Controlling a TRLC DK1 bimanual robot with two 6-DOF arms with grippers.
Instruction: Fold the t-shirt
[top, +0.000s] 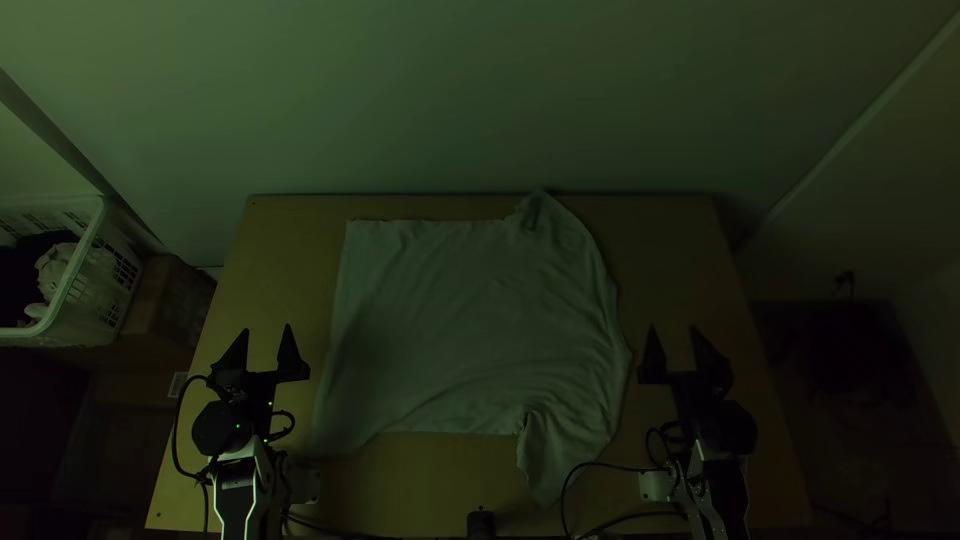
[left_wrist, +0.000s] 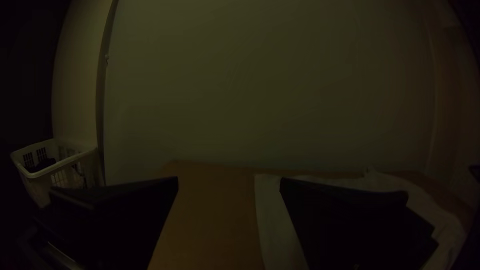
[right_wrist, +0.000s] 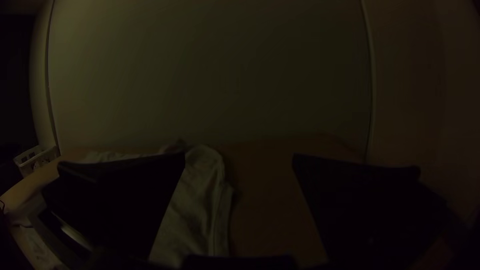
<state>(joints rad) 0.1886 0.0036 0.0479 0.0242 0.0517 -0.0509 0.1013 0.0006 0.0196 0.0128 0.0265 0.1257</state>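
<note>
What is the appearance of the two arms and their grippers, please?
The left gripper and right gripper each have two wide, flat black fingers, which look pointed from above. The arms have black joints and pale silver-grey links, with loose black cables looping beside them. Small green lights show on the left arm.

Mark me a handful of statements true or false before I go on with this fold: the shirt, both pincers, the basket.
1. The t-shirt lies spread out on the table, with some creases. True.
2. The left pincer is gripping the shirt's edge. False: it stands open beside the shirt, holding nothing.
3. The right pincer is open. True.
4. The basket sits on the table. False: it stands off the table, past its left side.
5. The shirt has been folded into a small, neat square. False: it lies wide across the table's middle, its outline uneven.
</note>
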